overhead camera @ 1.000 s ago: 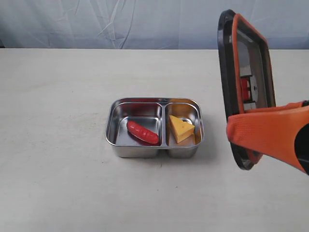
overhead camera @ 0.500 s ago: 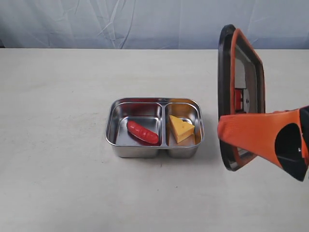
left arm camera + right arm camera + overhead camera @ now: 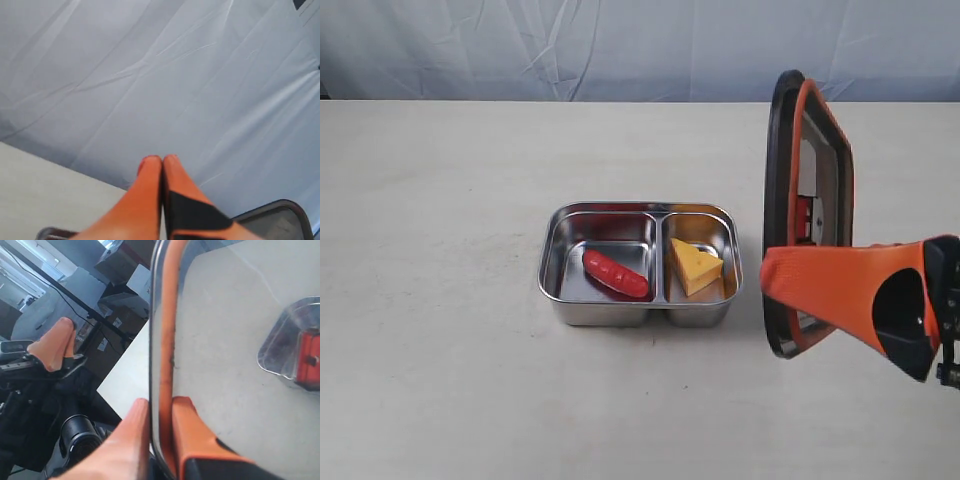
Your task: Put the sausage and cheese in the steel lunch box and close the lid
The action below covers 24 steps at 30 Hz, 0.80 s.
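Note:
The steel lunch box [image 3: 552,268] stands open mid-table. The red sausage [image 3: 615,273] lies in its left compartment and the yellow cheese [image 3: 695,266] in its right one. Just right of the box, the dark lid [image 3: 807,190] with its orange seal hangs upright on edge above the table. My right gripper [image 3: 782,276] is shut on the lid's lower rim. In the right wrist view its fingers [image 3: 186,412] clamp the lid's rim [image 3: 167,315]. My left gripper [image 3: 162,161] is shut and empty, off the exterior view, pointing at the backdrop.
A pale blue cloth backdrop [image 3: 570,45] hangs behind the beige table [image 3: 440,350]. In the right wrist view the left arm's shut gripper [image 3: 52,347] shows beyond the table's edge, with dark equipment [image 3: 80,435] below it.
My right gripper has carried the lid left and a little lower, closer to the lunch box, turning it more edge-on. The box, sausage and cheese have not moved.

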Available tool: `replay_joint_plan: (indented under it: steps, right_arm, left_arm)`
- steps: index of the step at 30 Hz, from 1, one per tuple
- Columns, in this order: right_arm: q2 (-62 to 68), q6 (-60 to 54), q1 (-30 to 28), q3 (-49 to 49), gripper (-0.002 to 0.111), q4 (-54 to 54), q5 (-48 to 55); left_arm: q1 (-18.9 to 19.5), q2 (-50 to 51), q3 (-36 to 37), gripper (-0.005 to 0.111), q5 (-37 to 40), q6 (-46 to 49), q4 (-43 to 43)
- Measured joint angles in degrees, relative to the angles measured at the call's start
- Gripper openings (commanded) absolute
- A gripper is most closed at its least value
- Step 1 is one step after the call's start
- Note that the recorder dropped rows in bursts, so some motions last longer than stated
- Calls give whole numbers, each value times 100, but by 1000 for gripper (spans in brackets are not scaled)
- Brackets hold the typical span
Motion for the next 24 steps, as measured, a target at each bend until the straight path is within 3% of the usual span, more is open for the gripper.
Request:
replay_joint_plan:
  steps: [4,8,13,17,21,24]
  right_arm:
    - [0,-11,0,2,-1,37,0]
    - [0,-19,0,2,-1,177,-77]
    - [0,-34,0,2,-1,329,-174]
    - [0,-46,0,2,-1,467,-279]
    - [0,-46,0,2,-1,694,-419]
    - [0,-59,0,2,-1,972,-510]
  left_arm:
    - [0,574,-810,0,594,1261,-38]
    - [0,1320,-1183,4,1134,2597,130]
    - [0,2444,-1206,23,1562,3152,742]
    - [0,3199,-1206,38,1868,4473,821]
    - [0,3843,-1206,40,2397,6132,619]
    - [0,4218,-1206,40,2788,6720,466]
